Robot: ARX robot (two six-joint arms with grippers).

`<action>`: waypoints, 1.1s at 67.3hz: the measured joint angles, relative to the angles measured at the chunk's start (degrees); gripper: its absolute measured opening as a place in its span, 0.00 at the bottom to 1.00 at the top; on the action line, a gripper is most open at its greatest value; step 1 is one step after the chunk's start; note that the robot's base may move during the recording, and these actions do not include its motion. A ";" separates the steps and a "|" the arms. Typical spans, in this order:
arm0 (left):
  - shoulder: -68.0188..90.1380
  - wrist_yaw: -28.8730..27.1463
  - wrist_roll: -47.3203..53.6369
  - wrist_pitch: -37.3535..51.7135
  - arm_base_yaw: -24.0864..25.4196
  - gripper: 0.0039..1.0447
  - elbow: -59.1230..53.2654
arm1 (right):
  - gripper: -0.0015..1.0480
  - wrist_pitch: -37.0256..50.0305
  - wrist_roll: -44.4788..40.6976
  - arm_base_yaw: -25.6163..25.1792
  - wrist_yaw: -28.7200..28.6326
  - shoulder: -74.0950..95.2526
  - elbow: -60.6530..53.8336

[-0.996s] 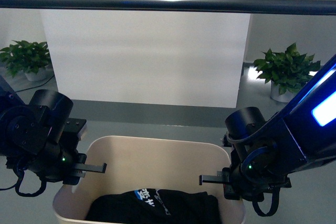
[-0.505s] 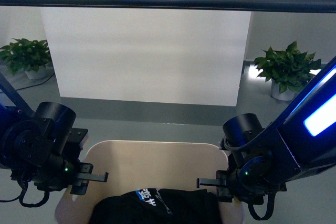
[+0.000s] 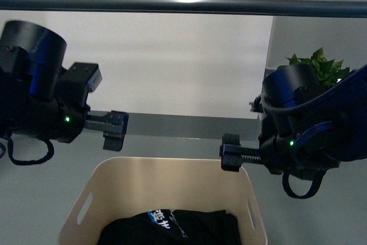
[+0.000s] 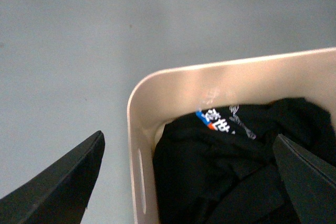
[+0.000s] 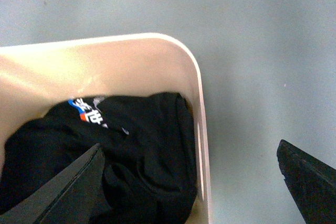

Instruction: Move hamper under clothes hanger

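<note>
A rounded corner of the beige hamper [image 4: 157, 80] is seen on the grey floor [image 4: 79, 51], with a slot handle [image 4: 140, 182] in its wall. A black garment [image 4: 236, 166] with blue, orange and white print is held inside. The left hand [image 4: 187, 137] is spread wide, its dark fingers [image 4: 63, 182] touching nothing.

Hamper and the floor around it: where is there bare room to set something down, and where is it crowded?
Bare grey floor lies between the far rim of the hamper and the wall, and along both its sides. Inside it is crowded: black clothing covers the bottom that shows.
</note>
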 joint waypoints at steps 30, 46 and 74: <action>-19.61 -4.76 -2.71 37.35 -0.66 0.72 -24.28 | 0.80 38.36 -13.33 2.03 8.87 -15.39 -18.80; -27.54 -3.91 -4.04 41.68 1.38 0.39 -37.00 | 0.47 55.95 -15.98 -2.62 5.42 -23.37 -35.98; -42.64 1.31 -4.57 42.21 5.38 0.03 -52.57 | 0.02 57.55 -16.59 -8.22 -0.31 -39.69 -55.10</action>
